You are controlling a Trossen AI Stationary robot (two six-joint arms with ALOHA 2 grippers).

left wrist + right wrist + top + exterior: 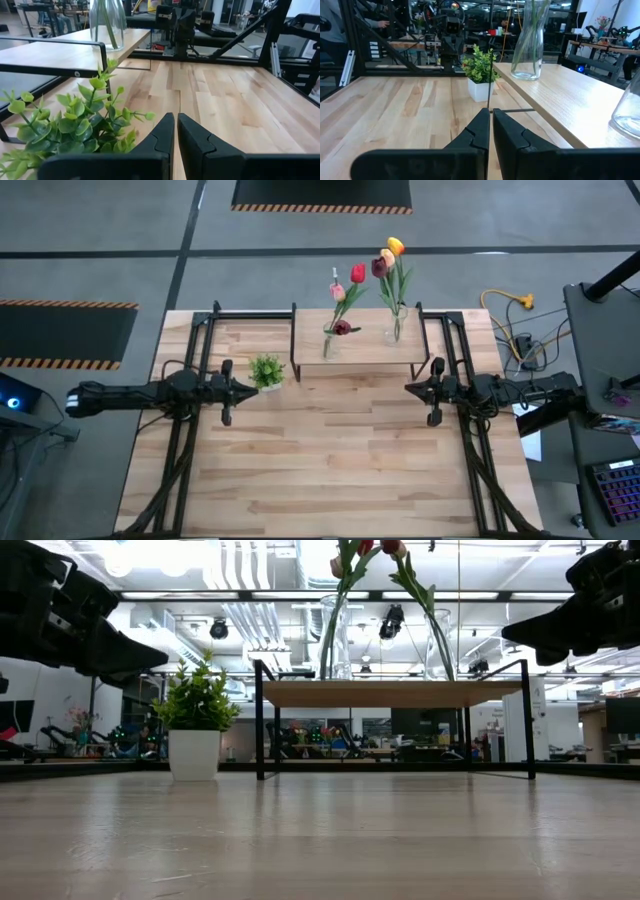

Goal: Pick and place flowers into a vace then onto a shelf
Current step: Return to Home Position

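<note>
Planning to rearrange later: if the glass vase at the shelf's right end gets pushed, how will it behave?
Probably top-heavy: the vase is narrow and its tulips rise far above the rim, so a high push may tip it. It looks like clear glass on the smooth shelf, so a low push would likely slide it, and a fall could break it.

Grey concrete floor [100,240] w/ dark seam lines; 2 black mats [322,194], orange-black striped edges. Yellow cable [510,302] on floor by worktop [330,470], rt side. Low view: white ceiling ducts [240,600], dark spot lamps [218,630], bright overhead light.
</note>
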